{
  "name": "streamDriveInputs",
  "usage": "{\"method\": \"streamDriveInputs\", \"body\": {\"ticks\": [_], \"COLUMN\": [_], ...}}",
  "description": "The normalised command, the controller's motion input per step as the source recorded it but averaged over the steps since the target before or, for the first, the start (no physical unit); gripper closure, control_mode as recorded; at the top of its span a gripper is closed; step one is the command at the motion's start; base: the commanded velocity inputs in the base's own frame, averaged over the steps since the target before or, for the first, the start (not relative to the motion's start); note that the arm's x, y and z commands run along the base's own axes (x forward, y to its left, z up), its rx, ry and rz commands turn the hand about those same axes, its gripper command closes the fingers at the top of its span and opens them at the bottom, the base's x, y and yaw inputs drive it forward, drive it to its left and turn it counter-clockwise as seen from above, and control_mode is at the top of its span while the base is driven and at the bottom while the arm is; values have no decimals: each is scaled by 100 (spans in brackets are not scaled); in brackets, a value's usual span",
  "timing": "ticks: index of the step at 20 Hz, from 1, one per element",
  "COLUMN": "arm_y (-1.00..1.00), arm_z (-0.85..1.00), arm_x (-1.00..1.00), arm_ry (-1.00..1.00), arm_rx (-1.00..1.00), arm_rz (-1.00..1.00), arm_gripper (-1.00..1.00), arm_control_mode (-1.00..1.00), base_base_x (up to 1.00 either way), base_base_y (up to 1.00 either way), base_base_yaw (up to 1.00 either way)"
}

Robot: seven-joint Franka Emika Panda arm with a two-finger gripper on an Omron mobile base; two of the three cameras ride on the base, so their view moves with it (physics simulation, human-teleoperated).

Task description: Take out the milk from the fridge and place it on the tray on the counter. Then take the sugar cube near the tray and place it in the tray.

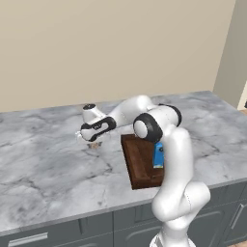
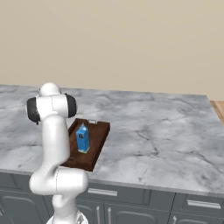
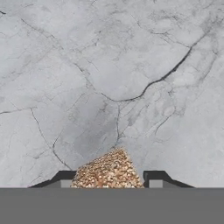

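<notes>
Milk: the milk (image 2: 82,138) stands upright inside the tray (image 2: 99,138), toward its near end; first half of the task looks done.
Tray: lies on the tabletop (image 1: 43,159) with its long side running near to far; from the left base view the arm's upright link covers the tray's right side but leaves most of the carton in view.
Sugar cube: the sugar cube (image 3: 108,171) sits between the two dark fingertips in the hand view, its speckled tan face cut off at the bottom edge. In the left base view a small tan speck shows under the gripper (image 1: 93,143), just left of the tray's far end.
Jaws: set on either side of the cube, close in; real contact cannot be told, nor whether the cube is lifted or resting on the marble.
Left to do: carry the cube right, over the rim, and release it in the tray.
Hidden: fingertips mostly masked by the hand in the left base view; cube's lower part unseen; fridge out of frame.
</notes>
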Motion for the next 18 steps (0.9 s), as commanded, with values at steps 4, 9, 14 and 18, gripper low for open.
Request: {"method": "streamDriveInputs", "body": {"ticks": [4, 9, 14, 18], "arm_y": [0, -28, -85, -83], "arm_z": [7, 74, 57, 18], "arm_x": [-6, -62, -68, -34], "arm_ry": [-5, -15, -5, 0], "arm_rx": [0, 0, 0, 0], "arm_rz": [-4, -7, -22, -43], "arm_gripper": [100, 100, 100, 100], "arm_control_mode": [-100, -100, -100, -100], "base_base_x": [0, 0, 0, 0], "base_base_y": [0, 0, 0, 0], "base_base_yaw": [0, 0, 0, 0]}}
